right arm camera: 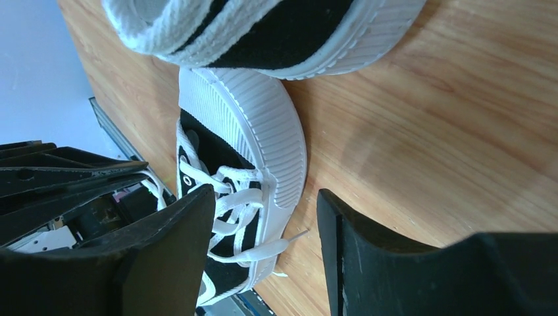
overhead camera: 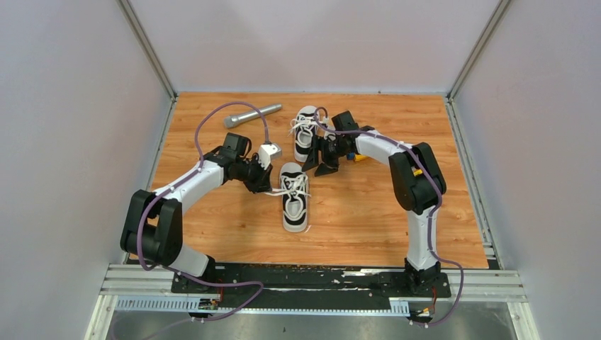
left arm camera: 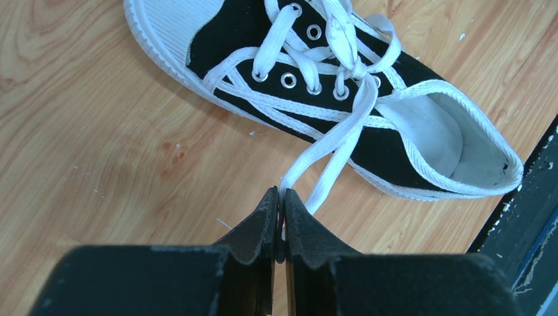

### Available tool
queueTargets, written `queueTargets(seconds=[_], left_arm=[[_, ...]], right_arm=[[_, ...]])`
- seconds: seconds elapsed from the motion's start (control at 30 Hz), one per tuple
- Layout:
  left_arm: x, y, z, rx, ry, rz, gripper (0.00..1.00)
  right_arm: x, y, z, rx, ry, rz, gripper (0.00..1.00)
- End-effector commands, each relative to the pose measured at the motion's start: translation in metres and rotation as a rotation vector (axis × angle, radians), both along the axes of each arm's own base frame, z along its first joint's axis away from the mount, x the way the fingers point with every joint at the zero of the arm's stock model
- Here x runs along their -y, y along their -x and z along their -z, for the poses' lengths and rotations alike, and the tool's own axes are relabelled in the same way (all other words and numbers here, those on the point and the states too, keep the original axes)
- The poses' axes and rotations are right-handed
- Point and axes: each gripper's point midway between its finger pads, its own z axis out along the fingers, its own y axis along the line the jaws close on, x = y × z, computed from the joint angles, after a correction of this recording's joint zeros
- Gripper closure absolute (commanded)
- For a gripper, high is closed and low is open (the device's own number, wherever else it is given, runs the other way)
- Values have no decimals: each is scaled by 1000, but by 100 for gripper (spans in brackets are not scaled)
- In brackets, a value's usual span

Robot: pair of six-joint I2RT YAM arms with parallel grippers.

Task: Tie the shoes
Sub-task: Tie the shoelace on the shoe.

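The left arm reaches low to the near shoe (overhead camera: 294, 202) at the table's (overhead camera: 397, 234) middle. Its gripper (left arm camera: 281, 205) is pinched tight on a lace (left arm camera: 339, 141), a grip both its wrist view and the top view show. The right arm folds back beside the far shoe (overhead camera: 306, 131), near the far edge. The right gripper (right arm camera: 266, 227) gapes, seemingly holding nothing, with the near shoe's toe framed between its fingers.

Reaching inward with both arms, elbows bent outward, wrists lowered. Pinching the left gripper (left arm camera: 281, 196) closed on a lace (left arm camera: 335, 141), fingertips pressed together. Holding the right gripper (right arm camera: 266, 204) with jaws well parted, pointing downward.
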Motion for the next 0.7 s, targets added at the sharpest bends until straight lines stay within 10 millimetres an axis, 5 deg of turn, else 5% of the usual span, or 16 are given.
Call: queueTargets(seconds=[0.0, 0.33, 0.67], left_arm=[[7, -12, -14, 36, 32, -3, 86], [6, -13, -14, 43, 24, -5, 86], [5, -20, -14, 50, 5, -8, 86]], right_arm=[[-18, 2, -6, -28, -73, -16, 42], [-22, 8, -2, -45, -86, -50, 48], [-9, 8, -22, 2, -116, -67, 99]])
